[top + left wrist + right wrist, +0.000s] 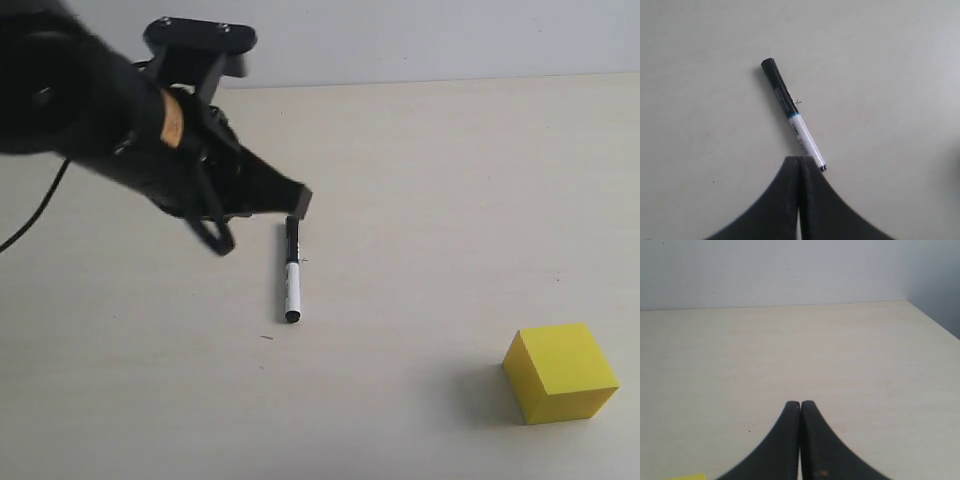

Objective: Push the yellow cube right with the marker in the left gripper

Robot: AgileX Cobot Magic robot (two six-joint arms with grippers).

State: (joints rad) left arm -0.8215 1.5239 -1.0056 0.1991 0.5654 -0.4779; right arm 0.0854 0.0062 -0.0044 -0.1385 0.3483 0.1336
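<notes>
Yellow cube [560, 372] sits nearest on the table [420, 150], well to the right of the marker [292, 275], with bare tabletop between them. The marker lies flat and unheld, its long axis running near to far, black cap farther. Left gripper [298, 200] hangs by the cap end, jaws pressed together on nothing. Right gripper [800, 407] is likewise closed.

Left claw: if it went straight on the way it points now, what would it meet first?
Probably the slim black-capped white marker, lying just past the shut left claw, or the pale tabletop beside it; depth is unclear.
</notes>
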